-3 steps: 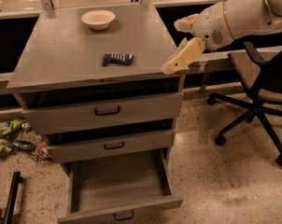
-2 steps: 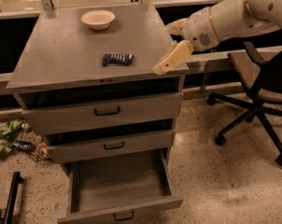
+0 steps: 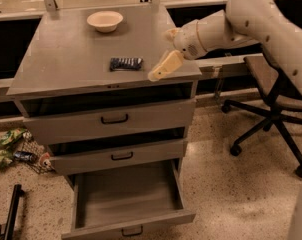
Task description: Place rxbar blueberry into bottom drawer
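The rxbar blueberry [image 3: 126,63] lies flat on the grey cabinet top [image 3: 66,59], a dark blue wrapper with white markings. My gripper [image 3: 158,70] hangs over the cabinet top just right of the bar, a short gap apart from it, holding nothing. The bottom drawer [image 3: 128,204] is pulled open and looks empty inside; its small black handle [image 3: 132,231] shows on the front.
A pale bowl [image 3: 105,20] sits at the back of the cabinet top. The two upper drawers [image 3: 111,121] are slightly ajar. An office chair [image 3: 271,94] stands to the right. Litter with green wrappers [image 3: 8,146] lies on the floor at the left.
My arm has swung left over the cabinet top, bringing the gripper closer to the bar. The bar and drawers have not moved.
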`<state>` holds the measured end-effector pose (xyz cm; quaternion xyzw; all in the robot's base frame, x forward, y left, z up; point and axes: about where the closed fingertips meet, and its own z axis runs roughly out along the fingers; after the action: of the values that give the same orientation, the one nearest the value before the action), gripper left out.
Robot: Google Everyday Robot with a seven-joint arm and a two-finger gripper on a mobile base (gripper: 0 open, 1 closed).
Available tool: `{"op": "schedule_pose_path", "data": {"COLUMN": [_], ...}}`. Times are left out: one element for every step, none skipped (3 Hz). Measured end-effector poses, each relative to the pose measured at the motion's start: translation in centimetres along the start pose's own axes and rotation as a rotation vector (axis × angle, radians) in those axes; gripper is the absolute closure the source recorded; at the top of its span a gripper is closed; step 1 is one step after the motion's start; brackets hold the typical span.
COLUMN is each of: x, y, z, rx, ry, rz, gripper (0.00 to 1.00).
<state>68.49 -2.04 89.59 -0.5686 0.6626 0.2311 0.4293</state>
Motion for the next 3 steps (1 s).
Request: {"op": "schedule_pose_path", "data": {"x": [-0.2,-1.1,-0.8], "y": [-2.0,-3.1,-3.4], "z": [1.9,4.3,7.5], "rx": [0.016,0.003,-0.022], "ry": [-0.039,-0.049,-0.035], "rz": [0.037,0.03,0.024], "gripper": [0.0,0.0,0.0]}}
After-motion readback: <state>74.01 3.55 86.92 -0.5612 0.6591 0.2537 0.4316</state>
